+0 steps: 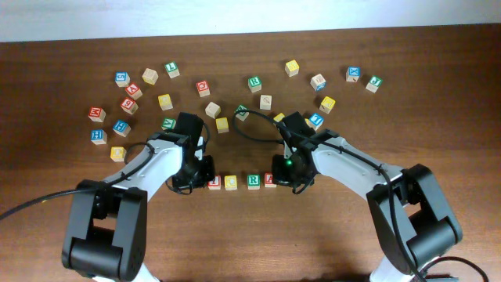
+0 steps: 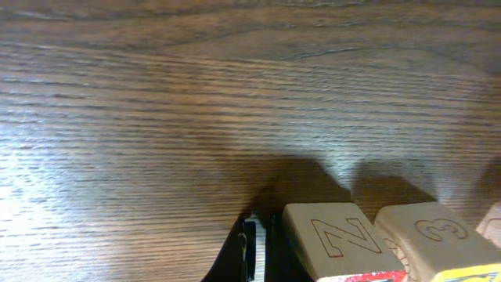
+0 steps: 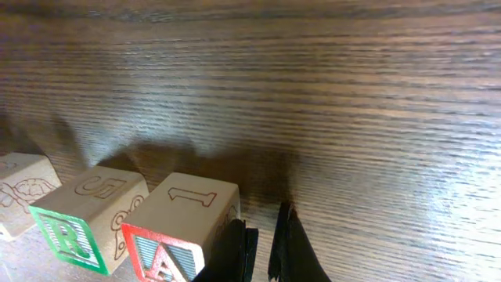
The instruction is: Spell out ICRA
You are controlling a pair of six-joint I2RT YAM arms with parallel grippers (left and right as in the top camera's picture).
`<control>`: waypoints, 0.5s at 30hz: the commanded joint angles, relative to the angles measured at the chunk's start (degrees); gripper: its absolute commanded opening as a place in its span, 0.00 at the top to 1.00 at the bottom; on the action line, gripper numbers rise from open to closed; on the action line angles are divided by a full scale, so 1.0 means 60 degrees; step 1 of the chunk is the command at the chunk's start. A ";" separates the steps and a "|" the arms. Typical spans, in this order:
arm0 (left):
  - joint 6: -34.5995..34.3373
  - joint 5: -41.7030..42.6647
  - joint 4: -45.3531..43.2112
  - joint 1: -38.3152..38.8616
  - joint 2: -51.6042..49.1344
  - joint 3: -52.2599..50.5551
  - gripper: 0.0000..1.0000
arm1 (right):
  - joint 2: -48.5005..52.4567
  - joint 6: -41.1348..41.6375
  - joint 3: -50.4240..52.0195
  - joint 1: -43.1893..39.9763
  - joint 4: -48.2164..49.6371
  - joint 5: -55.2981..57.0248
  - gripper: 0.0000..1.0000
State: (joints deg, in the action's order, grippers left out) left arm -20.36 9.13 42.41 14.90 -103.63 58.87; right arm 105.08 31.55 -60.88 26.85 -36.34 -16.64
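Four letter blocks lie in a row near the table's middle: a red block (image 1: 214, 182), a yellow block (image 1: 231, 182), a green R block (image 1: 254, 182) and a red A block (image 1: 270, 181). My left gripper (image 1: 196, 174) is down at the row's left end. In the left wrist view its fingers (image 2: 255, 252) are shut and empty, right beside the red block (image 2: 337, 239). My right gripper (image 1: 283, 174) is at the row's right end. In the right wrist view its fingers (image 3: 262, 251) are shut and empty, the left finger against the A block (image 3: 180, 227).
Several loose letter blocks are scattered across the back of the table, such as a blue one (image 1: 122, 78) at the far left, a yellow one (image 1: 222, 124) in the middle and a yellow one (image 1: 291, 67) at the back right. Both arms cross the front of the table.
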 commanded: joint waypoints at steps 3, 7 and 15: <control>0.0069 0.0197 -0.0058 0.0448 -0.0404 -0.0127 1.00 | 0.0120 0.0073 0.0040 0.0616 0.0390 -0.0120 0.96; -0.0270 0.0204 -0.0004 0.0645 -0.0404 -0.0127 1.00 | 0.0124 0.0069 0.0040 0.0648 0.0393 -0.0120 0.96; -0.0102 0.0353 -0.0146 0.0645 -0.0404 -0.0127 1.00 | 0.0124 -0.0182 0.0040 0.0659 0.0707 -0.0127 0.96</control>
State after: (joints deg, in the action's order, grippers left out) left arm -21.26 10.09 42.11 18.33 -103.74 58.87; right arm 105.08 31.33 -60.88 30.48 -32.42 -16.86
